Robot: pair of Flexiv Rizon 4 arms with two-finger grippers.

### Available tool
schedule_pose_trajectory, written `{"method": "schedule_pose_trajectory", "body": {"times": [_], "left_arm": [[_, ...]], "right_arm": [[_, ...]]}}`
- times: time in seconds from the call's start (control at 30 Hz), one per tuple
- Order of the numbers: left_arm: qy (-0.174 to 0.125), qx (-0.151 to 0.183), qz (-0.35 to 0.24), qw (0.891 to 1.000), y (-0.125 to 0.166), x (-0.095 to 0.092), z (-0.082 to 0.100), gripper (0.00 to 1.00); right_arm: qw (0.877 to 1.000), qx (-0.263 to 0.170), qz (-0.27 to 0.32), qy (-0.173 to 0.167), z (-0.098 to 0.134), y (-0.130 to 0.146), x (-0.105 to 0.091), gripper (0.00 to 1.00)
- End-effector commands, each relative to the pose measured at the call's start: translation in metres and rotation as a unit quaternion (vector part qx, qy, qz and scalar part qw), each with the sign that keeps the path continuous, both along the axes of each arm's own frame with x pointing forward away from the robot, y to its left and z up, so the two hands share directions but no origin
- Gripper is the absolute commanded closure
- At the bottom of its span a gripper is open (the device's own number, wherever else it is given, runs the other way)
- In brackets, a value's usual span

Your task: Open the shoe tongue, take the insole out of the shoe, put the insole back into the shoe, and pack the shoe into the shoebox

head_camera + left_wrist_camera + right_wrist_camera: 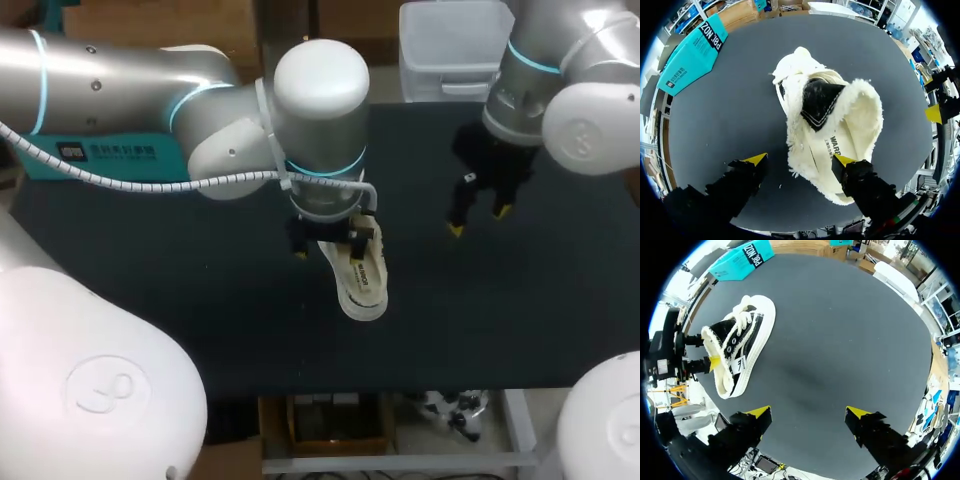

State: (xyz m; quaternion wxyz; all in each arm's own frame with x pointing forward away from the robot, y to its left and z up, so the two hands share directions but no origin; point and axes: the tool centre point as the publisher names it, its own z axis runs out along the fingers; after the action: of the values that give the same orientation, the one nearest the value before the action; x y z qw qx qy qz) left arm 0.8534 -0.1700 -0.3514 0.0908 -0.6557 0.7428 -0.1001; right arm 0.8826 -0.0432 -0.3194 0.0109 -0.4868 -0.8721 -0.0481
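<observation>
A low shoe [362, 275] with a white sole, fleecy cream lining and black tongue [819, 102] lies on the dark table, and its insole [837, 145] shows inside. My left gripper [328, 252] hangs right over its heel end, open. In the left wrist view the gripper [800, 160] straddles the shoe's side wall, one fingertip [844, 160] over the insole and the other over bare table. To the shoe's right my right gripper [479, 221] hovers open and empty above the table. The right wrist view shows the shoe [740, 350] off beside that gripper [807, 412].
A teal shoebox [100, 160] lies at the table's back left, partly under my left arm. A clear plastic bin [450, 50] stands behind the back edge. The table mat [500, 320] is bare in front of and to the right of the shoe.
</observation>
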Motion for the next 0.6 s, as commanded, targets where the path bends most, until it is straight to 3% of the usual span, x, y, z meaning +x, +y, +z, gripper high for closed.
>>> {"method": "schedule_pose_trajectory", "body": {"times": [0.03, 0.1, 0.23, 0.37, 0.47, 0.53, 0.6], "left_arm": [[-0.009, -0.024, 0.014, 1.000, 0.003, 0.012, -0.008, 0.24], [-0.011, -0.030, 0.016, 0.999, 0.003, 0.017, -0.008, 0.34], [-0.013, -0.042, 0.031, 0.999, 0.002, 0.028, -0.010, 0.39], [-0.009, -0.050, 0.043, 0.998, -0.003, 0.036, -0.013, 0.55], [-0.004, -0.054, 0.054, 0.997, -0.006, 0.040, -0.014, 0.74], [-0.002, -0.052, 0.058, 0.997, -0.010, 0.042, -0.014, 0.95], [-0.001, -0.049, 0.064, 0.997, -0.012, 0.044, -0.013, 1.00]], "right_arm": [[1.000, 0.000, 0.014, -0.007, 0.001, -0.006, -0.002, 0.00], [0.999, 0.005, 0.031, -0.018, 0.001, -0.010, -0.001, 0.00], [0.999, 0.002, 0.037, -0.018, 0.002, -0.015, 0.002, 0.00], [0.999, -0.003, 0.050, -0.010, 0.001, -0.020, 0.008, 0.00], [0.998, -0.006, 0.061, -0.008, 0.000, -0.022, 0.011, 0.00], [0.997, -0.009, 0.071, -0.008, 0.000, -0.023, 0.013, 0.00], [0.997, -0.016, 0.077, -0.005, 0.001, -0.022, 0.015, 0.00]]}}
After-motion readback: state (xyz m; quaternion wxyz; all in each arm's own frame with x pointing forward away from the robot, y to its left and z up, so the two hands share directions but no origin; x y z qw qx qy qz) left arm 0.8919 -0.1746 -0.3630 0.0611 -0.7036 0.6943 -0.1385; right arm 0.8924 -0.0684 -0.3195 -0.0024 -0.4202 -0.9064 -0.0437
